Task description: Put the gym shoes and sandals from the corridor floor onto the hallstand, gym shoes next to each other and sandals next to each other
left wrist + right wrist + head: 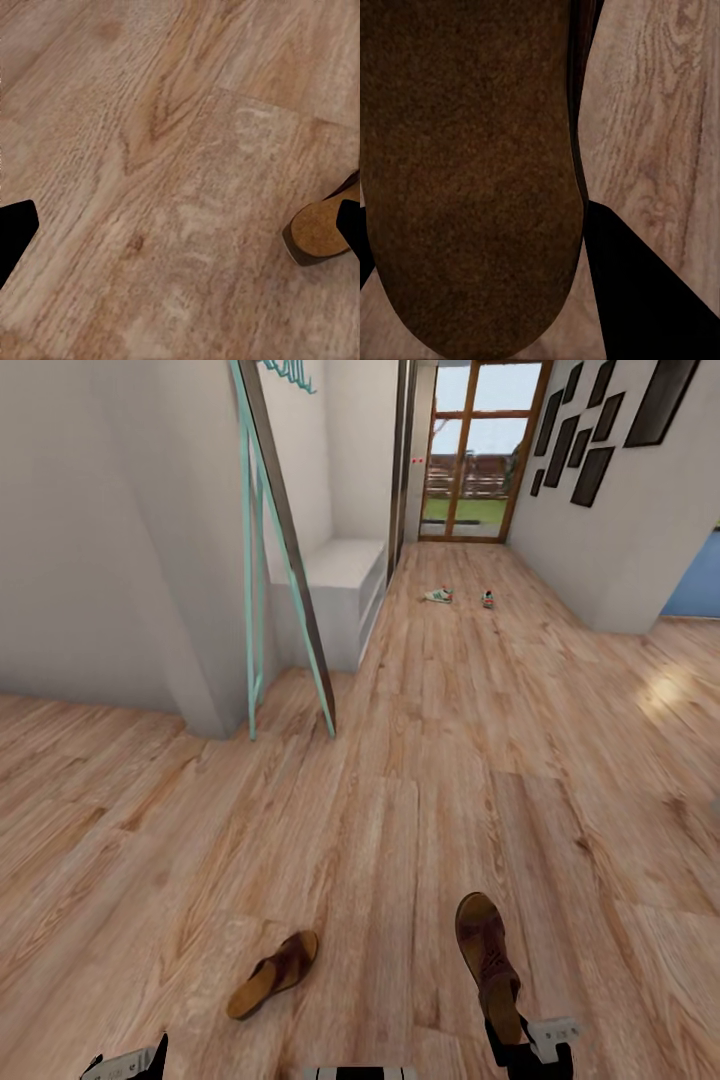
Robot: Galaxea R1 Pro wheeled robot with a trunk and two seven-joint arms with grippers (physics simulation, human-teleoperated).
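Note:
Two brown sandals are close in front of me, one on the corridor floor and one held up in my right gripper. One sandal lies on the planks at the lower left, and its tan heel sits just inside one finger of my open left gripper, seen also at the head view's bottom edge. My right gripper is shut on the heel end of the other sandal, whose dark sole lies between its fingers. Two gym shoes lie far down the corridor. The hallstand is in view at the left.
A light grey bench with a tall back and teal coat hooks stands along the left wall. A tall frame with teal legs leans in front of it. A glazed door closes the corridor's far end.

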